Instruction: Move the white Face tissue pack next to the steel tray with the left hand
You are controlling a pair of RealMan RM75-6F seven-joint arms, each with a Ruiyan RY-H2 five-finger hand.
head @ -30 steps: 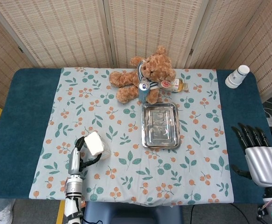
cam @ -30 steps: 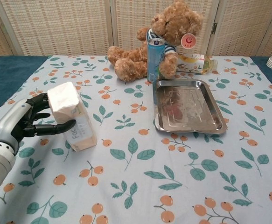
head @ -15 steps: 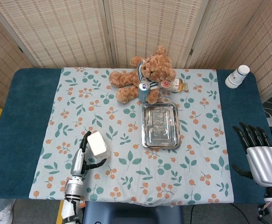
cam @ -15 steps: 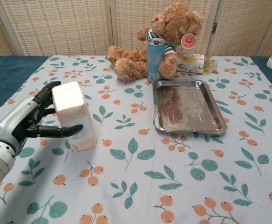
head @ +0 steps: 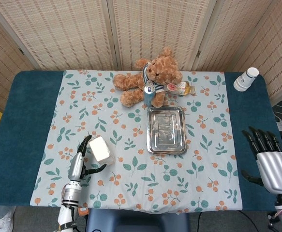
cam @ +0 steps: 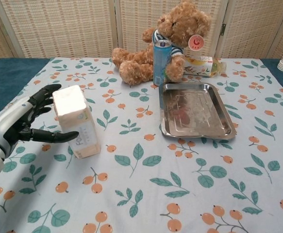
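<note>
Backing off now, the left hand [cam: 22,121] is open beside the upright pack [cam: 76,127], well short of the tray [cam: 197,110]; a clumsy regrasp could topple it.

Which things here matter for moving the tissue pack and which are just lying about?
Job: tissue pack, steel tray, left robot hand, open beside the pack.

Lying about: teddy bear, blue can, bottle behind the tray, paper cups, right robot hand, open.
</note>
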